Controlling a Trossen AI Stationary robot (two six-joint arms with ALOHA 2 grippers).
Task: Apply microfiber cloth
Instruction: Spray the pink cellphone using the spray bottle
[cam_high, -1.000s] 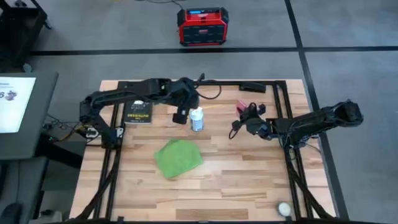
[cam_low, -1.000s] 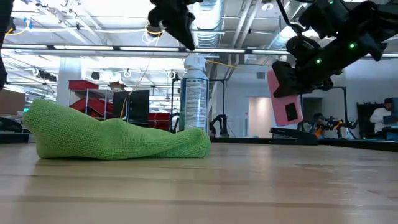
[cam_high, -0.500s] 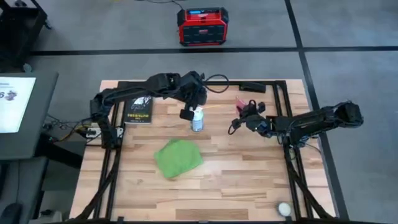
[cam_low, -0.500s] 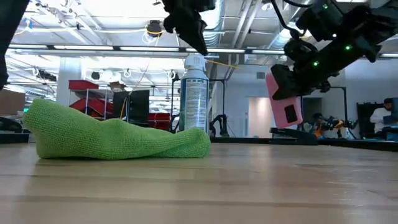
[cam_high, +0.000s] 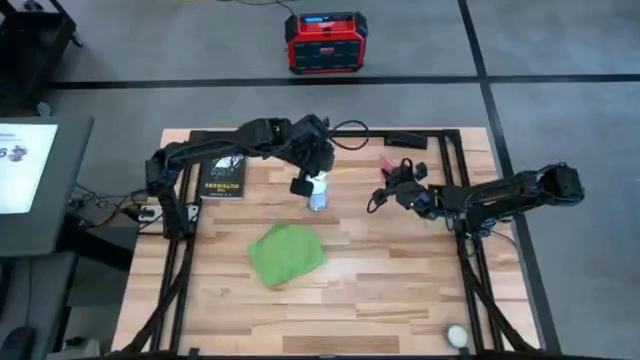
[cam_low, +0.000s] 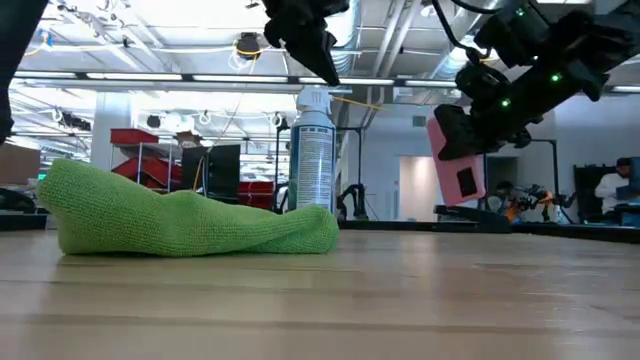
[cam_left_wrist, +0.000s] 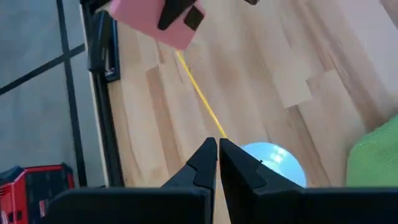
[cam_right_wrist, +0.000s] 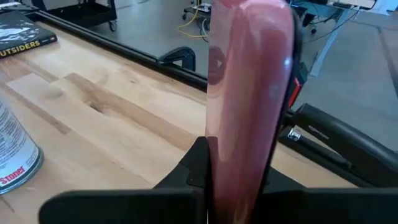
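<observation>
High view gives you the overall picture: the microfiber cloth (cam_high: 286, 253) lies bunched on the desk (cam_high: 400, 300), near the middle and a little to the left, with neither gripper touching it. As far as you can judge, the wiping itself has not begun; the cloth has yet to be picked up and brought to the pink phone (cam_high: 387, 164).

Your left gripper (cam_high: 300, 187) hovers just above the spray can (cam_high: 317, 192), on the far side of the cloth. In the left wrist view its fingers (cam_left_wrist: 202, 163) are pressed together with nothing between them, right over the can's pale blue cap (cam_left_wrist: 273, 163). Your right gripper (cam_high: 394, 181) is clamped on the phone and holds it off the desk, to the right of the can.

Low view shows what the overhead cannot: the phone (cam_low: 458, 160) hangs clear of the desk surface, and the cloth (cam_low: 185, 220) sits as a soft heap rather than flat. Right wrist view shows the phone edge-on between the fingers, and the black book (cam_right_wrist: 22, 38) at the far left. You also see a thin yellow straw sticking out from the top of the spray can in the left wrist view.
</observation>
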